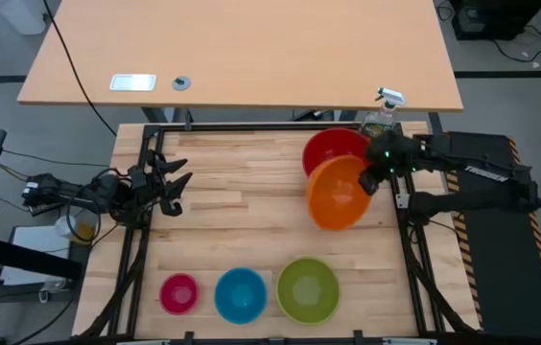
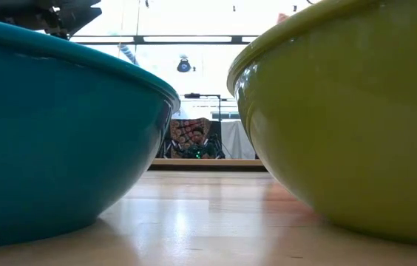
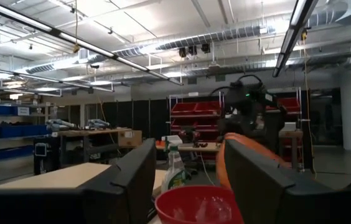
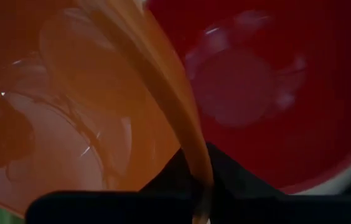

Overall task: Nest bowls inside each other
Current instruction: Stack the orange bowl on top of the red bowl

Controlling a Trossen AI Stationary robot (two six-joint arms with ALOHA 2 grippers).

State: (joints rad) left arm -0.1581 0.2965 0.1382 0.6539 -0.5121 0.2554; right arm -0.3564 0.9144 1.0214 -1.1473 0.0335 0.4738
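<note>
Counter [image 1: 242, 206]: pale wood planks with a smooth grain, black frame rails along its edges, filling the middle of the high view.
Red bowl [image 1: 333, 150]: round, glossy plastic, the largest; sits upright at the upper right of the counter, partly covered by the orange one.
Orange bowl [image 1: 340, 194]: round, glossy, tilted with its hollow facing the camera, overlapping the red bowl's lower rim, right of centre in the high view.
Lime green bowl [image 1: 307, 289]: round, shiny, upright at the lower middle of the high view, just right of the blue one.
Blue bowl [image 1: 241, 293]: round, smooth, upright, between green and pink in the bottom row.
Pink bowl [image 1: 178, 293]: smallest, round, at the lower left end of that row.
Right claw [image 1: 370, 178]: dark fingers clamped together on the orange bowl's thin rim, at the right of the high view.
Left claw [image 1: 176, 185]: fingers spread apart, holding nothing, at the left edge of the counter.
Spray bottle [image 1: 383, 110]: clear, white trigger, beside the red bowl at the upper right.
</note>
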